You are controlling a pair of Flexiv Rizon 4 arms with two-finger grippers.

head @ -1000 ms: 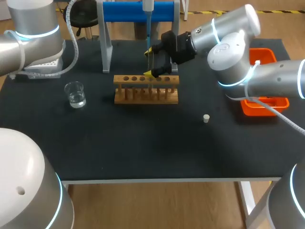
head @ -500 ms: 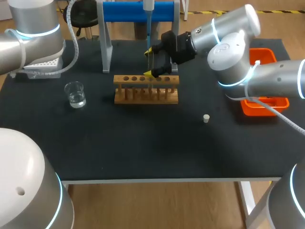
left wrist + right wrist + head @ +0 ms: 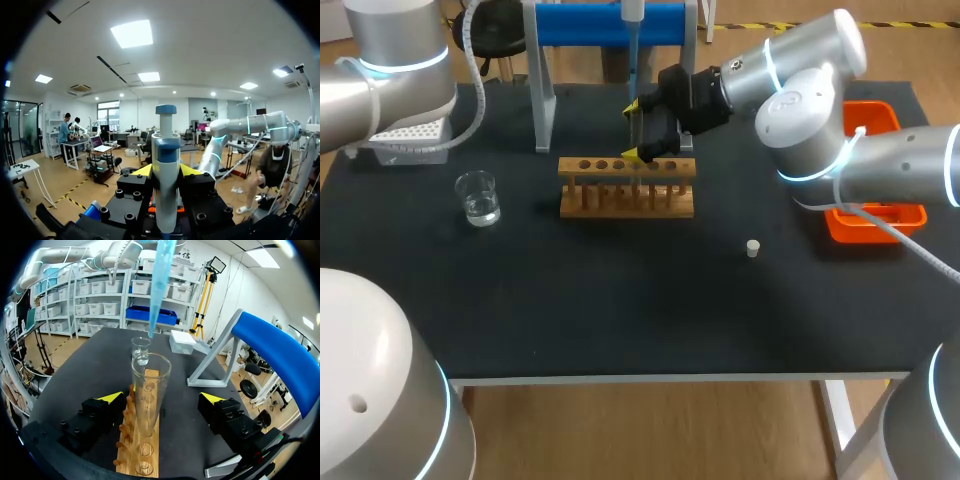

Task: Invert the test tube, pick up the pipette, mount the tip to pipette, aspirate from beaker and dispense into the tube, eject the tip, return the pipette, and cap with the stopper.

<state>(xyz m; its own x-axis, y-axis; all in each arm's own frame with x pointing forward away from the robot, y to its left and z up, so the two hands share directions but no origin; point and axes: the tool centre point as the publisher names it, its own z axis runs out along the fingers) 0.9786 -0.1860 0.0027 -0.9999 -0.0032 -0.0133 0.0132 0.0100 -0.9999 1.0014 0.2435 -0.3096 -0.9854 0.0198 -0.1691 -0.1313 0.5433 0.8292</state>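
A clear test tube (image 3: 148,395) stands upright, mouth up, in the wooden rack (image 3: 627,186). My right gripper (image 3: 161,397) is open around it, with a yellow-tipped finger on each side and neither touching the glass. In the head view the right gripper (image 3: 638,130) sits just behind the rack. The pipette (image 3: 166,170) is upright and my left gripper (image 3: 166,172) is shut on its body. Its blue tip (image 3: 161,280) hangs straight above the tube's mouth. The beaker (image 3: 478,197) with water stands left of the rack. The white stopper (image 3: 753,248) lies on the mat to the right.
The blue pipette stand (image 3: 610,22) rises behind the rack. A white tip box (image 3: 410,140) sits at the far left. An orange tray (image 3: 875,215) lies under my right arm at the right edge.
My left arm's upper link has shifted slightly. The pipette has shifted slightly with my left gripper; the tube and the right gripper hold the same places.
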